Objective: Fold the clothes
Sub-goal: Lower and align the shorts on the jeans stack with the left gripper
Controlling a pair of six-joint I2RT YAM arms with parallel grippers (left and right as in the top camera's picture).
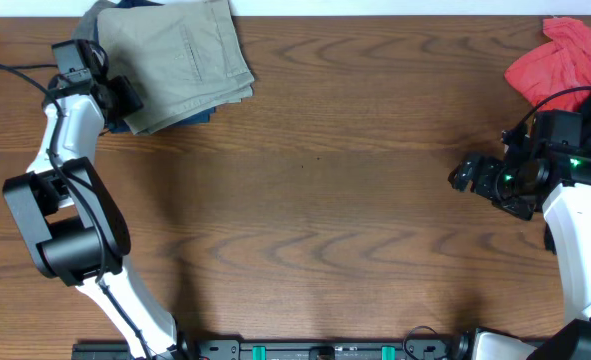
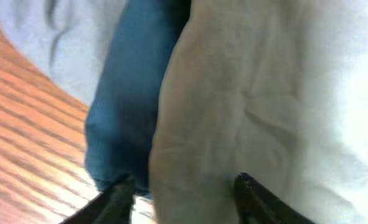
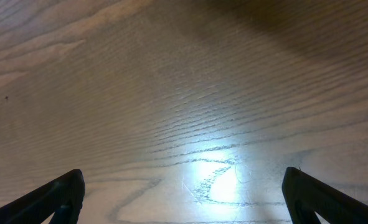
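Observation:
The clothes, khaki-grey shorts point(image 1: 180, 55), lie folded at the table's back left on top of a navy garment point(image 1: 203, 118). My left gripper point(image 1: 125, 97) is at the pile's left edge. In the left wrist view its jaws point(image 2: 184, 193) straddle a thick fold of the shorts point(image 2: 246, 93), partly closed. One finger point(image 2: 252, 196) rests against the khaki cloth and the other point(image 2: 118, 202) sits by the navy garment point(image 2: 127, 112). Whether they pinch the cloth is unclear. My right gripper point(image 1: 465, 175) hovers open over bare wood at the right, its jaws point(image 3: 184, 186) empty.
A crumpled red shirt point(image 1: 560, 55) lies at the back right corner, just behind the right arm. The wooden table point(image 1: 315, 230) stretches between the two arms. The left arm's base point(image 1: 65, 230) stands at the front left.

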